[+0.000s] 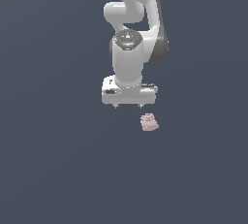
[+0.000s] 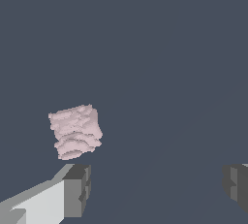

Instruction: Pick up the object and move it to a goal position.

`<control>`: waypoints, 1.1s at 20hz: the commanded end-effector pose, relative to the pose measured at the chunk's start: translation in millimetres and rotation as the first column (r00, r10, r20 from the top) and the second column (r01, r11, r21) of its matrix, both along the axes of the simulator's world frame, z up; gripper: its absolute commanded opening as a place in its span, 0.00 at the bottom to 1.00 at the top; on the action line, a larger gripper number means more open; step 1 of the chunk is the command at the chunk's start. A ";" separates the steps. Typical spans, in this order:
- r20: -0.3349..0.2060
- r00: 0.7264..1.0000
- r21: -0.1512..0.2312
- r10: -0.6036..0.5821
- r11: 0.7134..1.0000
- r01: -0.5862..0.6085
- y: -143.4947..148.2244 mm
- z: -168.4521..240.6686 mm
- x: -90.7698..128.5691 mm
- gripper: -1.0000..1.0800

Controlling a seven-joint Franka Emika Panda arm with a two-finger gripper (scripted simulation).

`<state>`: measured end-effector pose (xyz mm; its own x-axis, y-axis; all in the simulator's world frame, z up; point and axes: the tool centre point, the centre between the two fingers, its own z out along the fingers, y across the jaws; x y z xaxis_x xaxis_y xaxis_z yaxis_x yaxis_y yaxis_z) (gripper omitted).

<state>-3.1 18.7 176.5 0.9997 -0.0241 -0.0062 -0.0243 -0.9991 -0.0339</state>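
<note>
On the dark floor sits the object [image 1: 149, 122] (a small, bumpy pink lump). It is just below the white gripper [image 1: 128, 105], toward the exterior view's right. The gripper's two fingers [image 2: 77, 189] are spread wide apart, holding nothing.

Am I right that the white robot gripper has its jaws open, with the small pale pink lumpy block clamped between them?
Not quite. The white robot gripper does have its jaws open, but the small pale pink lumpy block lies free, outside the jaws, as the wrist view shows.
</note>
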 end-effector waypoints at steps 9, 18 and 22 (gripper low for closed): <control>0.001 1.000 -0.024 -0.009 1.000 0.009 -25.0 -12.7 1.1 0.96; 0.001 0.999 -0.028 0.035 0.999 -0.034 -1.9 -25.7 3.0 0.96; 0.002 0.994 -0.033 0.107 0.994 -0.106 37.6 -47.5 3.3 0.96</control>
